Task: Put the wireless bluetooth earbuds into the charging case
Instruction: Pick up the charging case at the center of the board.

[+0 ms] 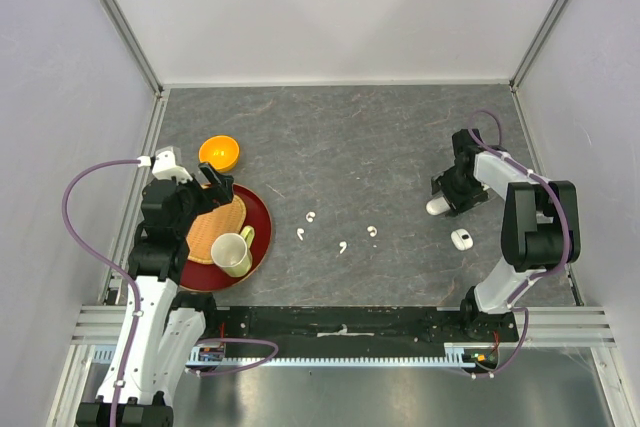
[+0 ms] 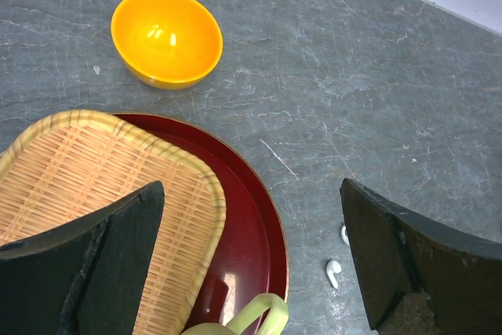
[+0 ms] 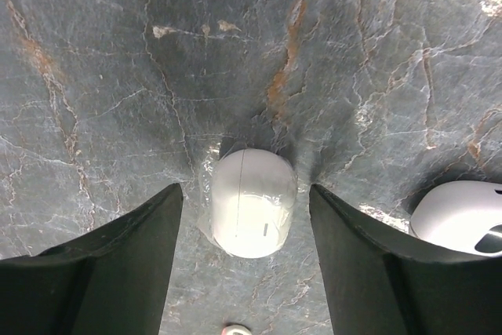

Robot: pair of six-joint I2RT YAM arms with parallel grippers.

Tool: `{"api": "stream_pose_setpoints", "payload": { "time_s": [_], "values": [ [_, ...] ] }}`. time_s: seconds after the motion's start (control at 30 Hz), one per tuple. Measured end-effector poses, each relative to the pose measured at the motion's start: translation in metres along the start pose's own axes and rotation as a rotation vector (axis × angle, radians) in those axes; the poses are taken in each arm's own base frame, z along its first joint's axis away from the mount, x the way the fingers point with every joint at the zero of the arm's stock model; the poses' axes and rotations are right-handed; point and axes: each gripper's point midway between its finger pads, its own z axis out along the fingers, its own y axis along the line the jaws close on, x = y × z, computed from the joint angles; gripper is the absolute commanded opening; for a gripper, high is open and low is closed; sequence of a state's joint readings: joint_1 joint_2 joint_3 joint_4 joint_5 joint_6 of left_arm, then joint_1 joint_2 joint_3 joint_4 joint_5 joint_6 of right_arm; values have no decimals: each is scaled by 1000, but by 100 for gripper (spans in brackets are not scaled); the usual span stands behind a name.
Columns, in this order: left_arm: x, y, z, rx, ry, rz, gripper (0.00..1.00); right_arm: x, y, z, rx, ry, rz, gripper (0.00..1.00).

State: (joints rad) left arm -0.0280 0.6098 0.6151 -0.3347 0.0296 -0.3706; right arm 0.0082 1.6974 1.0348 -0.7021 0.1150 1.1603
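White case (image 3: 252, 203) lies untouched between right gripper's (image 3: 241, 194) spread fingers; left of it four earbuds (image 1: 341, 247), then left gripper (image 2: 251, 194), likewise spread.

**Surfaces and finishes**

The table (image 3: 118, 76) is matt grey with a stone pattern and rusty veins. The charging case (image 3: 252, 203) is smooth, glossy white plastic. The orange bowl (image 2: 166, 37) and red plate (image 2: 251, 225) shine. The tray (image 2: 78, 170) is matt woven strips. The earbud (image 2: 333, 271) is white, probably glossy plastic.
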Motion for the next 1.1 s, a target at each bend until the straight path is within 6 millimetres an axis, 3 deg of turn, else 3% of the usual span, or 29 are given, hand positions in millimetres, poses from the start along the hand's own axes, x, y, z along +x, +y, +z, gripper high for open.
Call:
{"api": "stream_pose_setpoints", "payload": {
  "time_s": [0.63, 0.83, 0.93, 0.97, 1.1],
  "values": [
    [1, -4, -1, 21, 4, 0, 100, 1, -8, 5, 24, -8, 4, 63],
    [-6, -14, -6, 75, -25, 3, 100, 2, -10, 5, 27, -3, 5, 49],
    [-16, -23, -11, 120, -64, 8, 100, 2, -10, 6, 27, -2, 4, 39],
    [-20, -26, -13, 137, -85, 10, 100, 2, -10, 6, 26, 0, 3, 29],
    [-28, -37, -22, 200, -138, 19, 100, 4, -9, 5, 2, 8, -1, 25]
  ]
}}
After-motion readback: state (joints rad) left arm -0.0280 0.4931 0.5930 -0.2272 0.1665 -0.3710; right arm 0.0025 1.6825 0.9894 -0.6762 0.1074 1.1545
